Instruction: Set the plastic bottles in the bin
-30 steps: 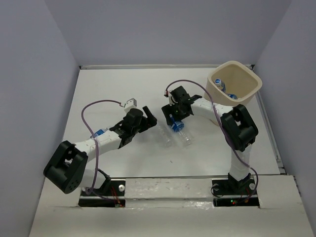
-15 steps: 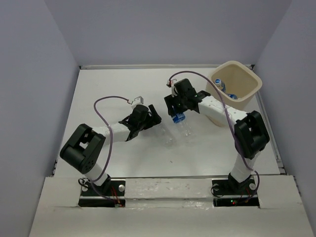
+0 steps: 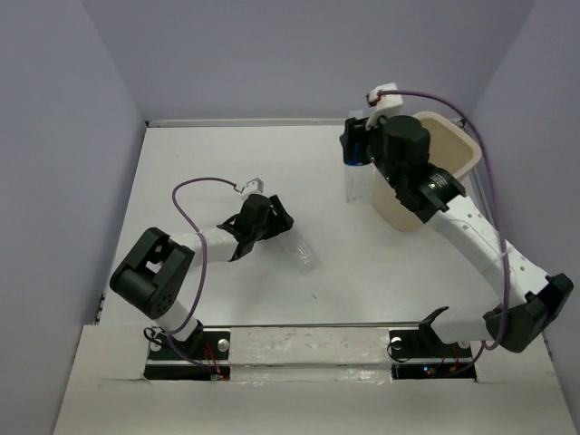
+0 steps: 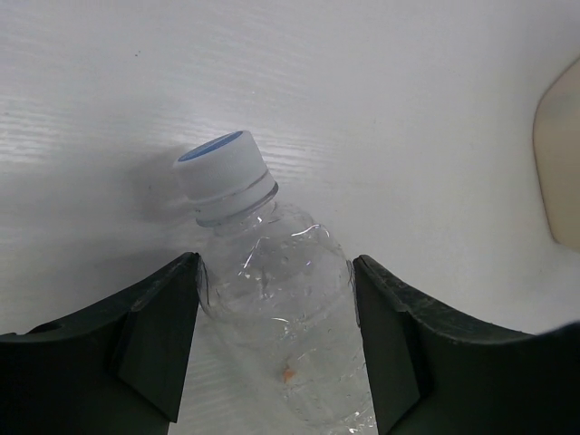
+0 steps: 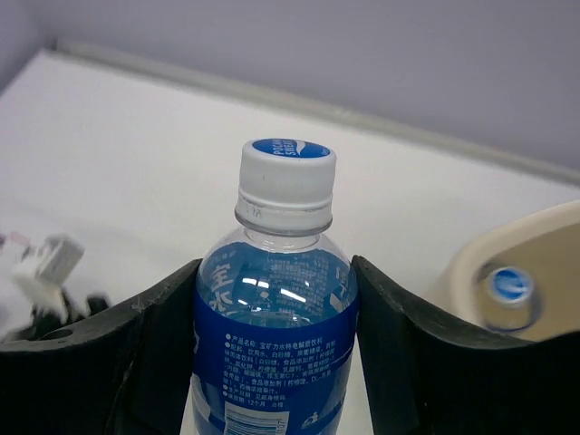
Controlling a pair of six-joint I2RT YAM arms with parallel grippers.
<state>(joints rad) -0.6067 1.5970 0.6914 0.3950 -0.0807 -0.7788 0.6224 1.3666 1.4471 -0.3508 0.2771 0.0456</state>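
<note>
Item 1. Bin [image 3: 399, 208]: beige tub at the far right of the white counter [image 3: 199, 163]. The right arm hides much of it from above. In the right wrist view its rim curves in at the right edge, and one capped bottle [image 5: 507, 285] lies inside.

Item 2. Labelled bottle [image 3: 356, 184]: clear plastic with a blue label and a white cap with a blue top. It is off the counter, just beside the bin's left rim and outside the tub.

Item 3. Right hand [image 3: 355, 156]: clenched on the labelled bottle. Its dark fingers [image 5: 154, 353] press the label on both sides, and the cap sticks out past the fingertips.

Item 4. Plain bottle [image 3: 304, 256]: clear and label-free, with a white cap with a blue top. It lies on its side on the counter, well apart from the bin, to its left and nearer the arm bases.

Item 5. Left hand [image 3: 276, 217]: low over the counter at the plain bottle, on the side away from the bin. In the left wrist view its fingers [image 4: 154, 335] flank the bottle's body with the cap beyond the tips. They press the bottle on both sides.
</note>
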